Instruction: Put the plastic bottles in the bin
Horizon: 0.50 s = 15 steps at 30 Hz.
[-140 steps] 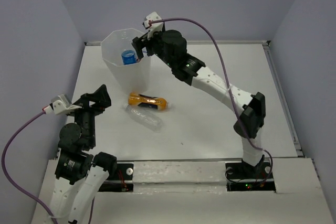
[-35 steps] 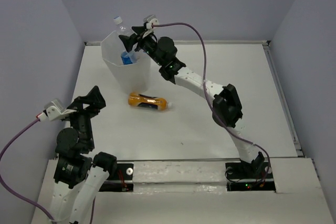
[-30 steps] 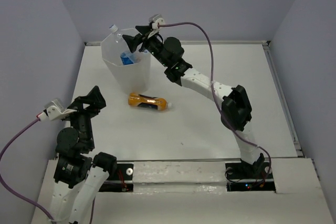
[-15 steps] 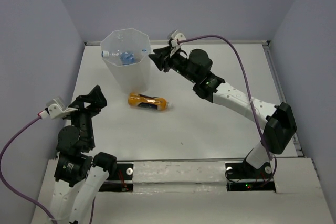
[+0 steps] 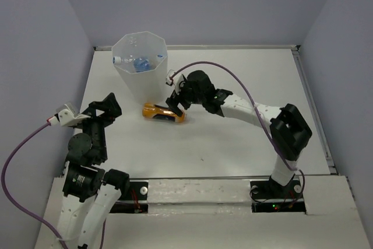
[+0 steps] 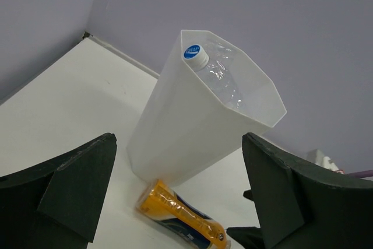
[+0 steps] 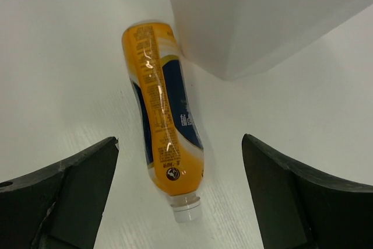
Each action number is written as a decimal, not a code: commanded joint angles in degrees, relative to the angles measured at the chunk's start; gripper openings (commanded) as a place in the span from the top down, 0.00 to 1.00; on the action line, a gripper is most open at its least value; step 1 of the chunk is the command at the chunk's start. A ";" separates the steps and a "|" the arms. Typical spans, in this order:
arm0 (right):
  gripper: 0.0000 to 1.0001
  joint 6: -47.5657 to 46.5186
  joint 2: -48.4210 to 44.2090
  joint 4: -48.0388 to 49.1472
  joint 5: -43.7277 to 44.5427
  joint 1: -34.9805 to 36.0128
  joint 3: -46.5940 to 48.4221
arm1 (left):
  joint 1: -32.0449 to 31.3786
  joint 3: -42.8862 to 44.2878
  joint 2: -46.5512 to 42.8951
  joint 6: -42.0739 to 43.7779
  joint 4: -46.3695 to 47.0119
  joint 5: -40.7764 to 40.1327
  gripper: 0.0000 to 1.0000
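While overhead hides it, wrist shows bottle cap (image 7: 185, 209)

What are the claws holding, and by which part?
Nothing. Left gripper and right gripper are both open; the orange bottle lies untouched under the right one.

I work on a white table (image 5: 233, 144), matte and evenly lit. Plain lavender walls (image 5: 233, 4) close it in at nine, twelve and three o'clock.
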 commanded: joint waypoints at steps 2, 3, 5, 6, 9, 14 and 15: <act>0.08 -6.10 4.60 -1.22 3.02 4.01 4.90 | 0.38 0.20 0.78 0.08 2.91 0.83 0.01; 0.08 -6.45 5.49 -1.14 3.64 4.63 5.33 | 0.38 0.20 0.69 0.08 2.91 0.83 0.01; 0.08 -6.81 7.33 0.00 5.74 5.50 6.48 | 0.38 0.20 0.52 0.17 2.91 1.00 0.01; 0.08 -6.81 8.12 2.01 6.88 6.38 6.57 | 0.38 0.29 0.52 0.17 2.91 1.00 0.01; 0.09 -7.16 11.28 6.76 10.31 7.09 6.48 | 0.38 0.20 -0.01 0.25 2.82 1.09 0.01; 0.10 -6.98 14.54 9.32 11.47 7.62 8.15 | 0.03 0.20 -0.18 0.17 2.91 1.18 0.01; 0.10 -6.98 15.16 9.41 11.55 7.62 8.50 | -0.06 0.11 -0.27 0.17 2.82 1.18 0.01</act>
